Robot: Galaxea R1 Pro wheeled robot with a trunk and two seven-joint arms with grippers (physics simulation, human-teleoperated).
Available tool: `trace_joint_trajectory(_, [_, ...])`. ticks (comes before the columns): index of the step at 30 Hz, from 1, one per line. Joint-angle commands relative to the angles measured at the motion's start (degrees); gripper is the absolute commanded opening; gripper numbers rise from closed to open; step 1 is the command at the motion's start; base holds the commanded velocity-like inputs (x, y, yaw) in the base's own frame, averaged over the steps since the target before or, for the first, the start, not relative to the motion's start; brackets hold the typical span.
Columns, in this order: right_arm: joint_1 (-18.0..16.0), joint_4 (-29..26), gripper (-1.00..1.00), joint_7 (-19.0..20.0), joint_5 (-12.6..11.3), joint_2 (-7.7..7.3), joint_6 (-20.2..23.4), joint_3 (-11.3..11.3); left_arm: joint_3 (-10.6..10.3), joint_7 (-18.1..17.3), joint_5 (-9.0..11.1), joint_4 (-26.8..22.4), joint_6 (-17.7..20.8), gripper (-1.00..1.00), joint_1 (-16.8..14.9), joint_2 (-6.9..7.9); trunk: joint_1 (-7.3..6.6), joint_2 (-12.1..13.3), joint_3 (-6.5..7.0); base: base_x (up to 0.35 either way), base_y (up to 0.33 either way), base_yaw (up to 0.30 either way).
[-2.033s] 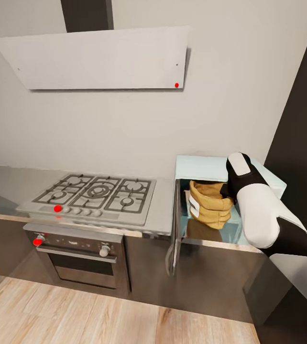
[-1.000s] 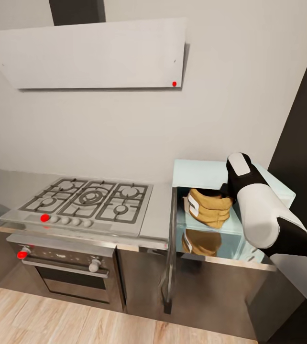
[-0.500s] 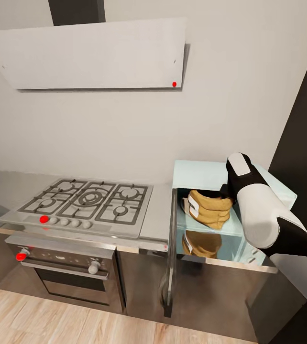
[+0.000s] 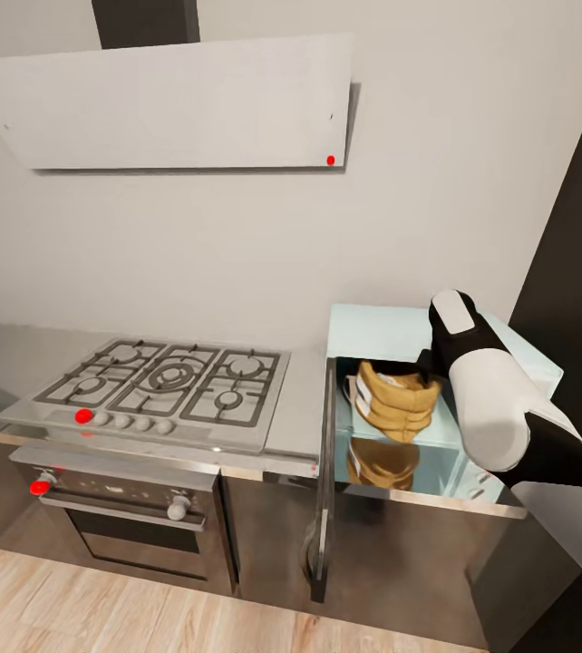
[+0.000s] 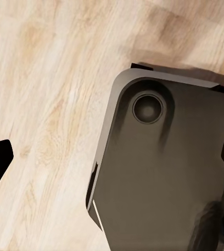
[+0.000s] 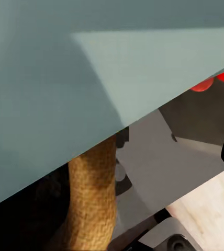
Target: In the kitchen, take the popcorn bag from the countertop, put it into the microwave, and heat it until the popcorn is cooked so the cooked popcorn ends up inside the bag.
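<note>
A: Popcorn bag, the squat crumpled tan paper one with a white patch on its side — where is it in the head view?
B: Inside the boxy pale mint-blue microwave, in the open cavity, tilted. Its reflection shows on the shiny counter in front of the microwave, below it.
A: And the door?
B: The dark glass microwave door is swung open towards the camera, seen almost edge-on.
A: The right arm?
B: The white and black right forearm reaches into the opening from the right, its end just beside the bag. The right gripper itself is hidden behind the forearm, so I cannot tell whether it is open or closed.
A: What surrounds the microwave?
B: It stands on the long grey steel counter. To the left lies the gas hob with grey grates, under it the dark built-in oven with silver knobs, and above it a pale slanted extractor hood.
A: The left wrist view?
B: Light wooden floor and the robot's dark grey base plate. The dark tips of the left gripper sit at opposite edges, spread wide apart, holding nothing.
A: The right wrist view?
B: A mint-blue microwave panel and the tan bag very close. The grip cannot be made out.
</note>
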Motion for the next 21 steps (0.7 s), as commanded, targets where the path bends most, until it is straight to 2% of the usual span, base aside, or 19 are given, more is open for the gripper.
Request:
trace_joint_trajectory(1, [-0.06, -0.36, 1.0, 0.5, -0.17, -0.02, 0.32, 0.18, 0.02, 0.1, 0.03, -0.09, -0.07, 1.0, 0.02, 0.0, 0.1, -0.01, -0.06, 0.0, 0.0, 0.0])
trace_joint_trajectory(6, [-0.06, -0.37, 1.0, 0.51, -0.19, -0.02, 0.32, 0.18, 0.01, 0.1, 0.06, -0.09, -0.07, 1.0, 0.02, 0.0, 0.1, -0.01, -0.06, -0.186, 0.0, 0.0])
trace_joint_trajectory(12, [-0.06, -0.37, 1.0, 0.56, -0.29, 0.08, 0.32, 0.18, 0.03, 0.1, 0.03, -0.09, -0.07, 1.0, 0.02, 0.0, 0.1, -0.01, -0.06, -0.023, 0.0, 0.0])
trace_joint_trajectory(14, [-0.06, -0.39, 1.0, 1.78, -0.29, 0.07, 0.32, 0.18, 0.03, 0.1, 0.02, -0.09, -0.07, 1.0, 0.02, 0.0, 0.1, -0.01, -0.06, -0.197, 0.0, 0.0])
trace_joint_trajectory(16, [-0.06, -0.39, 1.0, 5.01, -0.08, 0.07, 0.32, 0.18, 0.03, 0.1, 0.02, -0.09, -0.07, 1.0, 0.02, 0.0, 0.1, -0.01, -0.06, -0.267, 0.0, 0.0])
trace_joint_trajectory(21, [-0.06, -0.39, 1.0, 6.08, -0.12, -0.01, 0.32, 0.18, 0.03, 0.1, 0.02, -0.09, -0.07, 1.0, 0.02, 0.0, 0.1, -0.01, -0.06, -0.084, 0.0, 0.0])
